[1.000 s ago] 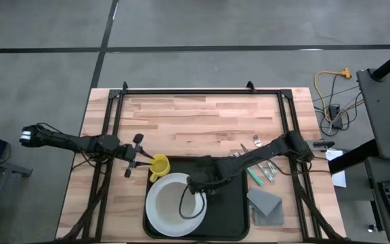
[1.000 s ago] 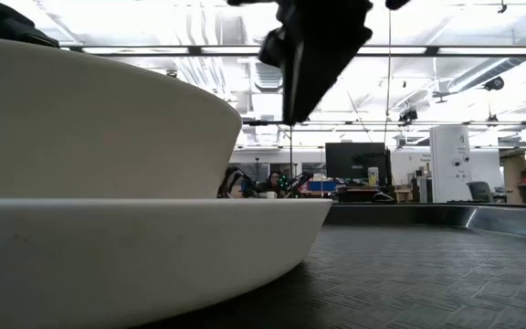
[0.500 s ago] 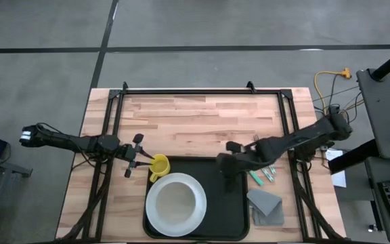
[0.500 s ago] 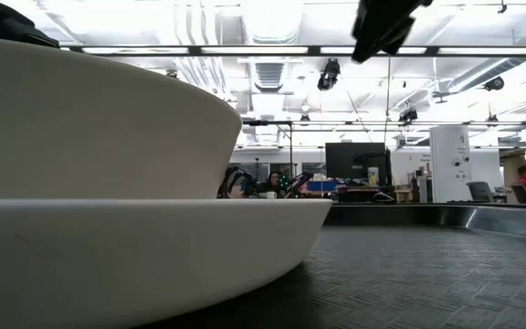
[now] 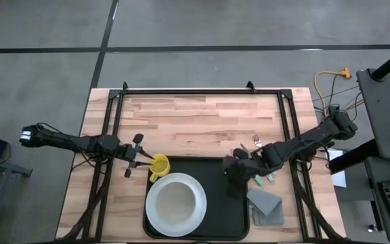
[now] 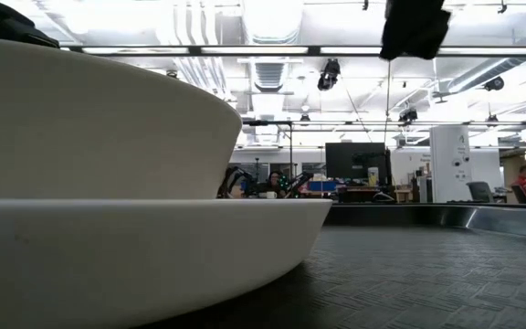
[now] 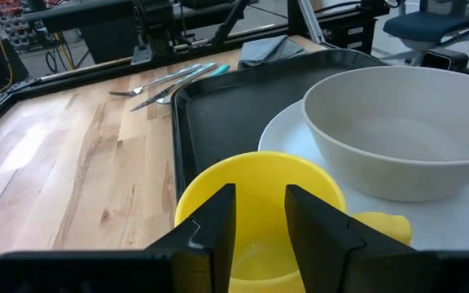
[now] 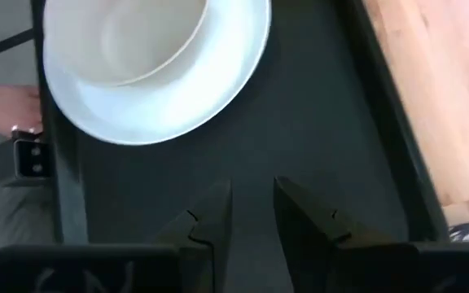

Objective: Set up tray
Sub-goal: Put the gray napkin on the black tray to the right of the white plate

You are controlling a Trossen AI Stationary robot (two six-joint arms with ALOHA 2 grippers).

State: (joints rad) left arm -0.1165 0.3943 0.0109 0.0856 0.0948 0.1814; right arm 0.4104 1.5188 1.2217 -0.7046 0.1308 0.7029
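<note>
The black tray [image 5: 225,210] lies at the table's near middle. On it a white plate [image 5: 153,217] carries a white bowl [image 5: 176,202]. A yellow cup [image 5: 159,166] stands at the tray's far left corner. My left gripper [image 5: 144,161] is level at the cup's left side. Its fingers stand a narrow gap apart at the cup's near rim [image 7: 259,163]. My right gripper [image 5: 229,169] hangs over the tray's bare right half [image 8: 300,138], slightly open and empty. In the low view the bowl [image 6: 89,128] and plate [image 6: 153,247] fill the left, and my right gripper [image 6: 414,27] shows at the top. My left gripper: its own fingers [image 7: 210,232] hide the cup's near wall, so I cannot tell whether it touches the cup.
Cutlery [image 5: 261,169] lies on the wood just right of the tray. A grey folded napkin [image 5: 266,203] lies nearer, at the tray's right edge. The table's far half [image 5: 202,122] is bare wood. Black frame rails [image 5: 195,90] run along the far edge and the sides.
My right gripper has gone from the bowl's far right rim toward the table's right edge, across the tray toward the cutlery, and has risen. The bowl stays on the plate.
</note>
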